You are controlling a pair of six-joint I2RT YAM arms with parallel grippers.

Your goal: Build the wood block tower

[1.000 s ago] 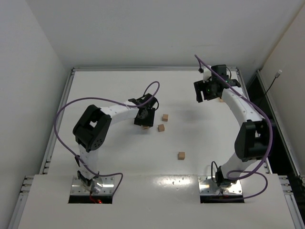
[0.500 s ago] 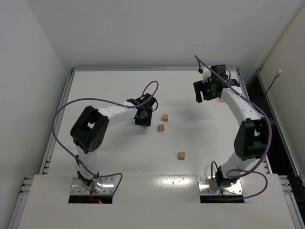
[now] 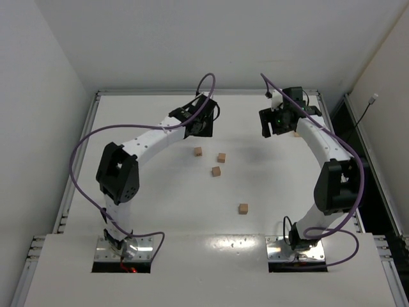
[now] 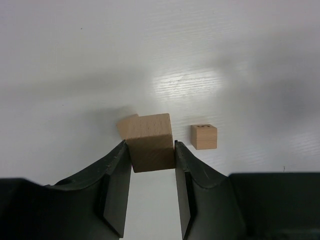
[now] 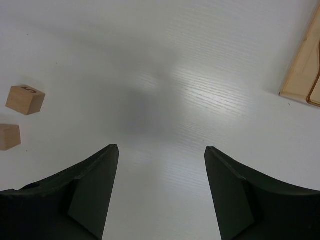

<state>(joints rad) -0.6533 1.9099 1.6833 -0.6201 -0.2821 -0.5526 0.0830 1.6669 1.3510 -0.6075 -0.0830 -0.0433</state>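
My left gripper (image 3: 200, 126) is shut on a tan wood cube (image 4: 150, 142) and holds it well above the table at the back centre. Under it, part of another cube (image 4: 126, 126) peeks out, and a small cube (image 4: 204, 136) lies to its right. In the top view, cubes lie apart on the table: one (image 3: 198, 151), a second (image 3: 221, 157), a third (image 3: 216, 171), and one nearer the front (image 3: 243, 208). No tower stands. My right gripper (image 3: 273, 130) is open and empty above bare table at the back right (image 5: 159, 150). Two cubes (image 5: 25, 99) (image 5: 9, 136) show at its far left.
A flat tan tray with an orange rim (image 5: 303, 75) lies to the right of my right gripper; it also shows in the top view (image 3: 296, 134). The table's raised rails (image 3: 83, 147) run along the left, back and right sides.
My left arm has lifted off the table and swung toward the back with a cube in its jaws. A cube on the table where it was is uncovered. The right arm has not moved.
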